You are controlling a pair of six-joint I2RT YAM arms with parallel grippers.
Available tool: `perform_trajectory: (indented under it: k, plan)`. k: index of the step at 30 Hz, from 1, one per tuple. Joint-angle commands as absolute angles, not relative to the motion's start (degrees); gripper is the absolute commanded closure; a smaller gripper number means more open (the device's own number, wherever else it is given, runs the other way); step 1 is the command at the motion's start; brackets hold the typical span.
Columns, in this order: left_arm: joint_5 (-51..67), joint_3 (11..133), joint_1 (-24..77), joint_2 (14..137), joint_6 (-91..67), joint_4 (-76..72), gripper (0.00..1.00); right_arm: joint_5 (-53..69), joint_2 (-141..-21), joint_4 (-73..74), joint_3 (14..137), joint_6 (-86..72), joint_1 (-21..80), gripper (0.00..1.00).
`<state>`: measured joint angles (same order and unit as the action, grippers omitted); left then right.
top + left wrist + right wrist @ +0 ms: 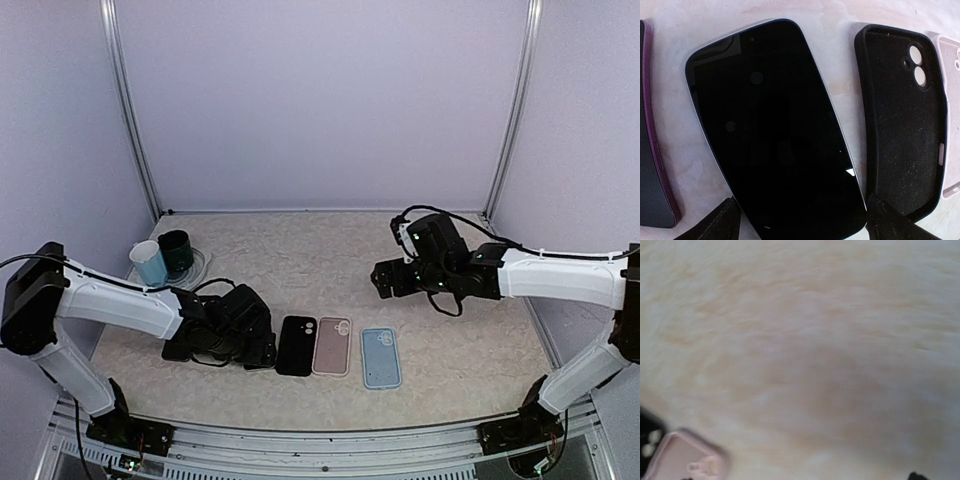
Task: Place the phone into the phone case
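Left gripper (801,202) spread astride the phone (775,135); black case (902,125) lies just right. Right gripper (385,280): open and empty.

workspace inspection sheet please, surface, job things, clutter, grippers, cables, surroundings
surface: pale mottled tabletop, no spills seen
job's things: black phone flat, screen up; black case, pink case, blue case in a row beside it
clutter: pale blue cup and dark cup far left; purple-edged device beside phone
grippers: left gripper straddles phone's end, contact unclear; right gripper over bare table, open
cables: black cable looped over right arm
surroundings: lilac walls, metal posts
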<state>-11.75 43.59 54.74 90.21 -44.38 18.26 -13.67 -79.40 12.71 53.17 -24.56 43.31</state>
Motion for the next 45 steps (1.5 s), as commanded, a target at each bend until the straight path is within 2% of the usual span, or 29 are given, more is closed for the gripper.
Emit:
perform_trajectory:
  k: [1, 6, 8, 10, 15, 19, 27, 34, 41, 45]
  plan:
    - [-10.8, 43.1, 56.1, 87.4, -47.7, 18.4, 0.14, -15.2, -88.5, 10.9, 61.8, -24.3, 51.5, 0.08]
    - [-16.8, 42.0, 57.4, 76.5, -51.2, 19.0, 0.12, -7.9, -100.1, 8.2, 72.3, -25.2, 55.0, 0.16]
    - [-20.7, 41.7, 57.5, 70.1, -52.5, 21.0, 0.11, -10.3, -105.2, 10.4, 77.2, -26.0, 56.4, 0.12]
    - [-25.3, 42.8, 57.1, 65.8, -53.4, 25.6, 0.09, -13.3, -111.1, 14.6, 84.0, -26.7, 58.2, 0.02]
    - [-37.1, 49.1, 50.5, 65.5, -54.0, 38.5, 0.03, -17.9, -125.0, 23.1, 102.0, -26.7, 63.5, 0.01]
    - [-37.1, 49.7, 43.8, 66.7, -50.5, 37.5, 0.01, -16.4, -133.3, 27.6, 112.2, -26.9, 66.7, 0.01]
    - [-33.6, 46.4, 37.3, 63.3, -45.6, 31.4, 0.01, -15.4, -147.3, 40.3, 130.3, -32.4, 69.6, 0.01]
    - [-29.1, 43.2, 37.3, 64.8, -45.3, 28.0, 0.01, -18.8, -148.1, 46.4, 130.1, -33.5, 71.1, 0.01]
    - [-28.1, 42.6, 37.3, 66.6, -45.1, 27.4, 0.01, -15.8, -146.9, 48.8, 125.5, -33.6, 71.3, 0.01]
    - [-27.8, 42.3, 37.3, 65.7, -44.9, 26.7, 0.01, -12.3, -145.3, 48.9, 122.5, -29.9, 71.3, 0.13]
